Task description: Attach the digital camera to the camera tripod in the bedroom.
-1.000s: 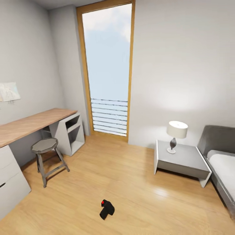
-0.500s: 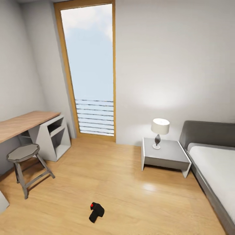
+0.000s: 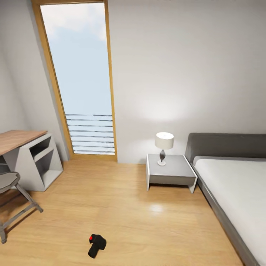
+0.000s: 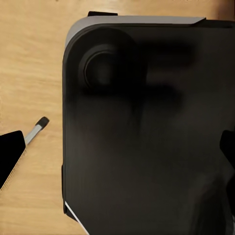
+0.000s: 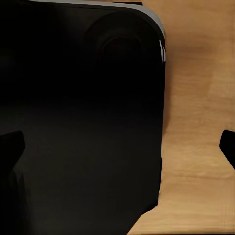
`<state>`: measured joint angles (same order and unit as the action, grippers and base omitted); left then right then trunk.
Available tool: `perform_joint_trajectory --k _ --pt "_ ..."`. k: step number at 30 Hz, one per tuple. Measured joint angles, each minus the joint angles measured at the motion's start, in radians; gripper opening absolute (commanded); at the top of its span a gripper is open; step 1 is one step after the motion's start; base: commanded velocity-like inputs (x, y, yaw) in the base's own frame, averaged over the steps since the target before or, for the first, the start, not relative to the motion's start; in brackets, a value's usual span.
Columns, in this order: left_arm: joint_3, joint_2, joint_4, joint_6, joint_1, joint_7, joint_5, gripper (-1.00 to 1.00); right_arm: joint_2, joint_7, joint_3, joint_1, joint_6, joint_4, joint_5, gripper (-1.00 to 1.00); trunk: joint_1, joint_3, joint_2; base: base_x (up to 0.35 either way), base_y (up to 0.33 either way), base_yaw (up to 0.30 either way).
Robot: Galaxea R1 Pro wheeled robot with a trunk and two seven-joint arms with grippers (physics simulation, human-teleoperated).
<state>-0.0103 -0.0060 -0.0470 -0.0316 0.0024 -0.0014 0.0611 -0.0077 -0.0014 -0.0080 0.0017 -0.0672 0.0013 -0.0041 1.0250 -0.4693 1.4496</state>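
Note:
The digital camera (image 3: 96, 245), small and black with a red dot on top, lies on the wood plank floor near the bottom of the head view. The left wrist view looks down on my own dark base (image 4: 147, 137), and a thin silver rod with a black tip (image 4: 36, 128) lies on the floor beside it; it may be a leg of the camera tripod. My left gripper (image 4: 117, 156) hangs over the base with its dark fingers at the picture's edges, wide apart. My right gripper (image 5: 117, 144) is likewise open, with nothing between its fingers (image 5: 11, 147).
A tall window with a wooden frame (image 3: 79, 81) is set in the far wall. A grey desk with a wood top (image 3: 26, 155) and a stool (image 3: 9, 184) stand at the left. At the right are a nightstand (image 3: 170, 171) with a lamp (image 3: 163, 146), and a bed (image 3: 236, 192).
The head view has swung to the right: desk, stool and window slid left in the picture and more of the bed came into view. The digital camera itself lies where it was.

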Motion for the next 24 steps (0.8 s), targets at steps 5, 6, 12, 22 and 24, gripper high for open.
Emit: perform_joint_trajectory --k 5,6,12,22,24 --pt "0.000 0.000 -0.001 0.000 0.000 0.000 0.000 1.00 0.000 0.000 0.000 0.000 0.000 0.000 0.000 1.00 0.000 0.000 0.000 0.000 0.000 -0.286" --pt "-0.001 0.000 -0.001 0.000 0.000 0.000 0.000 1.00 0.000 0.000 0.000 0.000 0.000 0.000 0.000 1.00 0.000 0.000 0.000 0.000 0.000 -0.286" --pt "-0.001 0.000 -0.001 0.000 0.000 0.000 0.001 1.00 -0.001 0.000 0.000 0.000 0.000 0.000 0.000 1.00 0.000 0.000 0.000 0.000 0.000 -0.286" --pt "-0.001 0.000 -0.001 0.000 0.000 0.000 0.001 1.00 0.000 0.000 0.001 0.000 0.000 0.000 0.000 1.00 0.000 0.000 0.000 0.000 0.000 -0.286" --pt "-0.001 0.000 -0.001 0.000 0.000 0.000 0.001 1.00 0.000 0.000 0.001 0.000 0.000 0.000 0.000 1.00 0.000 0.000 0.000 0.000 0.000 -0.286"
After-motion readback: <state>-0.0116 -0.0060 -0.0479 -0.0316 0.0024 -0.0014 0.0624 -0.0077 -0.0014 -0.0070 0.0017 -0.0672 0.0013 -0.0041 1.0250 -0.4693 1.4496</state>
